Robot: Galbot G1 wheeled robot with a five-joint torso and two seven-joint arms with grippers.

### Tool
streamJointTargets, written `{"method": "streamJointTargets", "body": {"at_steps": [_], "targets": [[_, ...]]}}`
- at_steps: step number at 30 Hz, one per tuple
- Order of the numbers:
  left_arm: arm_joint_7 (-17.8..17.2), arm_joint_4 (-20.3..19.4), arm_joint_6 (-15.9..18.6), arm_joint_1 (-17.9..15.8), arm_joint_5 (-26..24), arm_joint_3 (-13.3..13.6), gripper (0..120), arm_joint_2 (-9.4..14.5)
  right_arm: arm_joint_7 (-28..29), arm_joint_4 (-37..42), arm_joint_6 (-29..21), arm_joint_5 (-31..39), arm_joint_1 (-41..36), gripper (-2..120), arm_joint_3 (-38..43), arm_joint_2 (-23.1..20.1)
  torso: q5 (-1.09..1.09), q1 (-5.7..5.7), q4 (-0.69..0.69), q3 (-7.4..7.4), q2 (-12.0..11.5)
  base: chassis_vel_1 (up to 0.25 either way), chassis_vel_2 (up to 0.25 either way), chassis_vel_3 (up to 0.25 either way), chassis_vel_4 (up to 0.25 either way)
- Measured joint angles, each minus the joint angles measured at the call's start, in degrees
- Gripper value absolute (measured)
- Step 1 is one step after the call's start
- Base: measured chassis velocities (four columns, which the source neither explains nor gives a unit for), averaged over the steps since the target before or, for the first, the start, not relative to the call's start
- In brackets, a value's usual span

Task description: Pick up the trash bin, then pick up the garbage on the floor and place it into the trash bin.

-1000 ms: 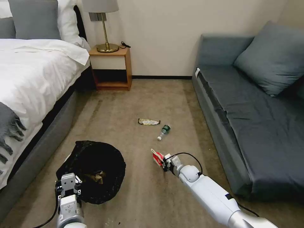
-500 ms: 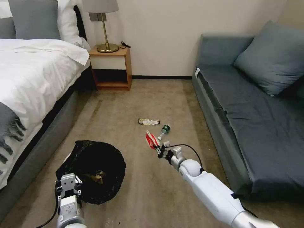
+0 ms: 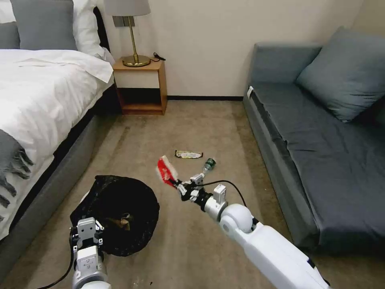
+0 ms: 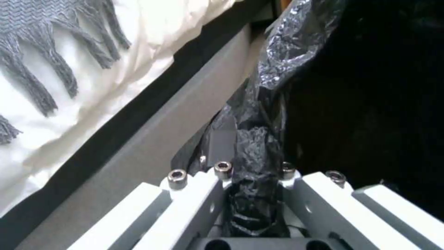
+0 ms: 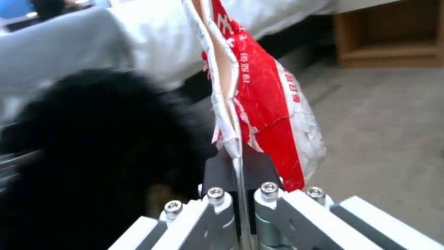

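We're holding the trash bin (image 3: 116, 214) w/ the left claw (image 3: 87, 237), which is pinching the near rim, fingers pressed together on the crinkled black bag (image 4: 259, 156) folded over it; the bin is sitting low at our left, just beside the bed (image 3: 36, 100), and it's tilting its mouth toward us. Inside we're seeing a crumpled brown paper bag (image 3: 122, 221) lying near the bottom. The right claw (image 3: 181, 187) is hanging above the carpet (image 3: 192, 120), just to the right of the bin's far rim, fingers pressed together on the lower edge of the red-and-white packet (image 3: 166, 171); in the right wrist view the packet (image 5: 252, 104) is standing upright out of the claw, w/ the bin's black opening (image 5: 102, 146) right beside it. The packet isn't over the bin's mouth yet, it's sitting just off its upper right edge. Farther out on the carpet, approx. midway between bed and sofa (image 3: 321, 140), the gold-and-white wrapper (image 3: 188, 154) is lying flat, and the small clear bottle (image 3: 208, 163) w/ green label is lying just beside it on the right, partly behind the right claw. Both are lying well apart from the bin. A nightstand (image 3: 140, 86) w/ a lamp (image 3: 130, 32) is standing against the far wall.
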Motion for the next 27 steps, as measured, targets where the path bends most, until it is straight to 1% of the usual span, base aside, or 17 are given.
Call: {"method": "streamJointTargets", "body": {"at_steps": [3, 9, 12, 15, 17, 21, 27], "targets": [[0.0, 0.0, 0.0, 0.0, 0.0, 0.0, 0, 0.0, 0.1, 3.3, -1.0, -0.9, -0.9, 0, -2.3, -1.0, 0.0, 0.0, 0.0, 0.0, 0.0, 0.0, 0.0, 0.0, 0.0], [0.0, 0.0, 0.0, -0.1, 0.0, 0.1, 0, -0.2, 0.1, 4.4, -1.5, -1.8, -1.0, 0, -4.2, -1.1, 0.0, 0.0, 0.0, 0.0, 0.0, 0.0, 0.0, 0.0, 0.0], [0.0, 0.1, 0.0, -0.1, 0.0, 0.3, 0, -0.3, 0.2, 4.6, -2.1, -1.9, -0.2, 0, -5.5, -0.4, 0.0, 0.0, 0.0, 0.01, 0.0, 0.0, 0.0, 0.0, 0.0], [0.0, 0.1, 0.0, -0.1, 0.1, 0.5, 0, -0.4, 0.2, 4.3, -2.3, -2.0, 0.7, 0, -6.2, 0.3, 0.0, 0.0, 0.0, 0.01, 0.0, 0.0, 0.0, 0.0, 0.0], [0.1, -0.2, 0.0, 0.0, 0.3, 0.8, 0, -0.6, 0.3, 2.2, -2.3, -2.6, 2.0, 0, -7.3, 1.4, 0.0, 0.0, 0.0, 0.01, 0.0, 0.0, 0.0, 0.0, 0.0], [0.2, -0.6, 0.0, 0.1, 0.6, 1.3, 0, -0.8, 0.3, -0.3, -2.3, -3.4, 3.4, 0, -8.6, 2.2, 0.0, 0.0, 0.01, 0.01, 0.0, 0.0, 0.0, 0.0, 0.0], [0.5, -1.0, 0.0, 0.1, 0.6, 1.9, 0, -1.0, 0.3, -2.5, -2.3, -4.0, 4.6, 0, -10.0, 2.5, 0.0, 0.0, 0.0, 0.01, 0.0, 0.0, 0.0, 0.0, 0.0]]}}
